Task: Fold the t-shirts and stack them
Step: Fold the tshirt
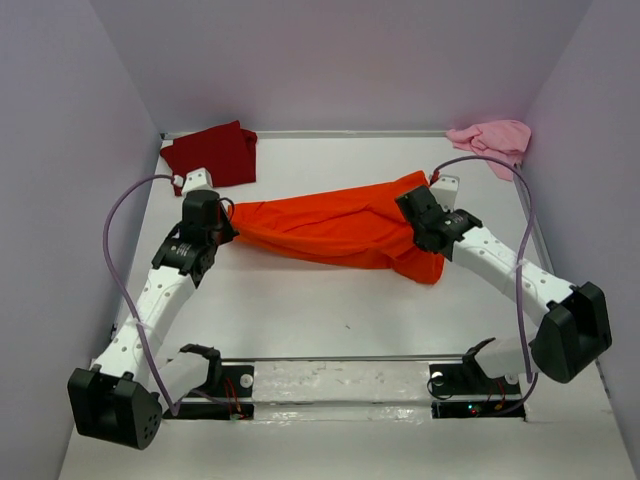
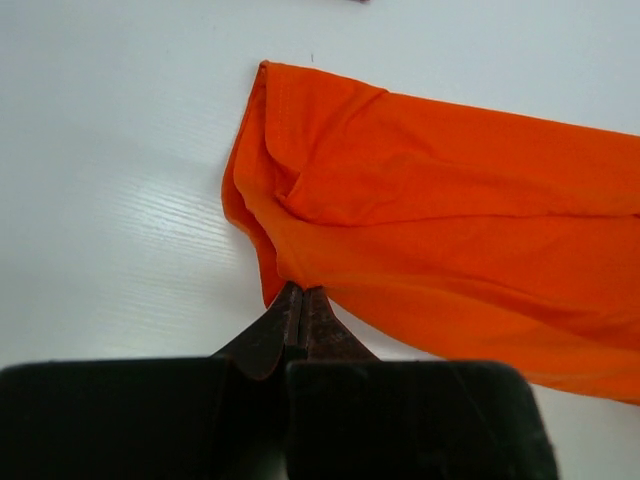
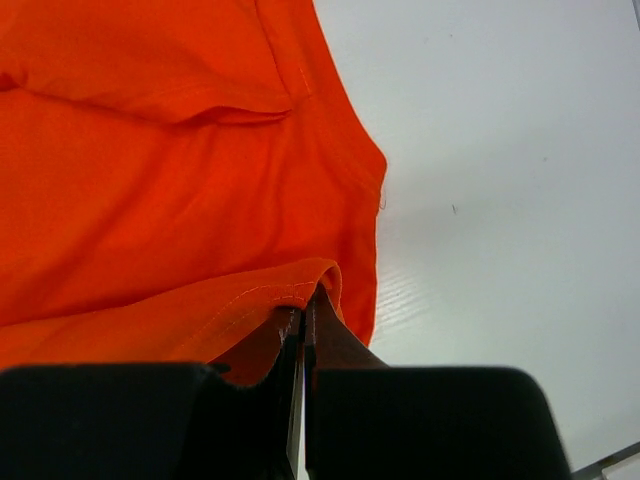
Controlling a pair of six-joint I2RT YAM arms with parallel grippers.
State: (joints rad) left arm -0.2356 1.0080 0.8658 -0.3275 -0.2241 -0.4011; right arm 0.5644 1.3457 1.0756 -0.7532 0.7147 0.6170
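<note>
The bright orange t-shirt (image 1: 340, 225) is stretched across the middle of the table between my two grippers. My left gripper (image 1: 226, 226) is shut on its left edge; the left wrist view shows the gripper (image 2: 301, 292) pinching the cloth (image 2: 450, 250). My right gripper (image 1: 418, 205) is shut on its right edge; the right wrist view shows the gripper (image 3: 305, 305) clamped on a hem of the cloth (image 3: 170, 180). The dark red t-shirt (image 1: 213, 154) lies folded flat at the back left corner. The pale pink t-shirt (image 1: 492, 138) lies bunched at the back right corner.
The white table (image 1: 320, 310) is walled by pale panels on the left, back and right. A purple cable (image 1: 120, 260) loops beside the left arm and another (image 1: 525, 240) beside the right arm. The arm bases sit at the near edge.
</note>
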